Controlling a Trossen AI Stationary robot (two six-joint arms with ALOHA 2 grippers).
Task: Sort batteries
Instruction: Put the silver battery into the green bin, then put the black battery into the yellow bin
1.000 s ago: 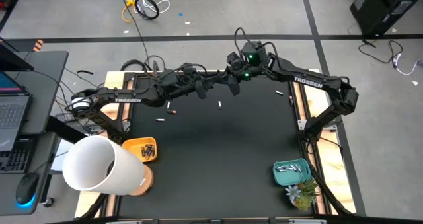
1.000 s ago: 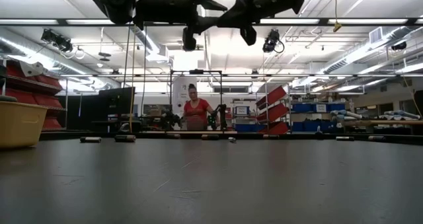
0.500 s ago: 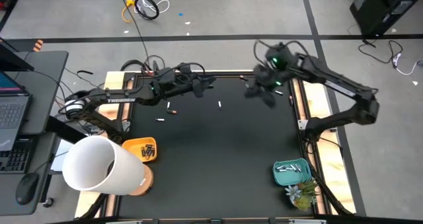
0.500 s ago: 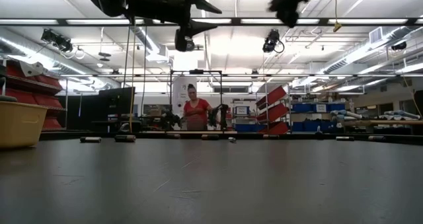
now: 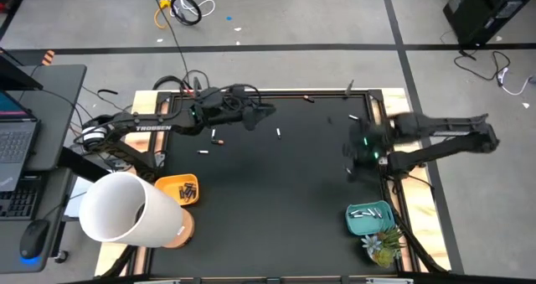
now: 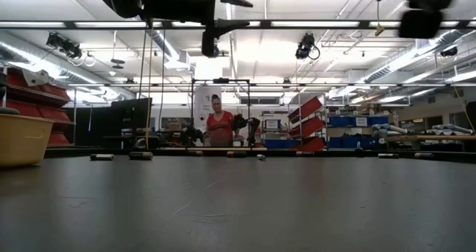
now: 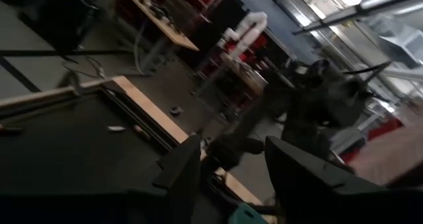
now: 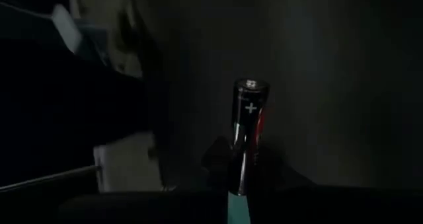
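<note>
my right gripper [image 8: 239,184] is clamped on a dark battery [image 8: 247,135], plus end out, on its way to the teal tray [image 5: 370,219] (its bin, i reckon). left gripper [image 7: 231,159] fingers apart, empty.

1. I see a matt black mat [image 5: 276,200] covering the table, smooth and non-reflective; in my low view its surface [image 6: 238,207] takes only a dull sheen.
2. A pale bare-wood border [image 5: 410,133] frames the mat, with an unfinished look.
3. The dark cylindrical battery [image 8: 246,135] in my right wrist view has a glossy wrap with a white plus mark and a shiny metal cap.
4. The orange tray [image 5: 172,186] and the teal tray [image 5: 356,225] look like smooth moulded plastic.
5. The big white cylinder [image 5: 126,209] appears smooth and matt, paper or plastic; I can't tell which.
6. Both arms are matt black; the left gripper's fingers [image 7: 182,168] look like dull plastic.
</note>
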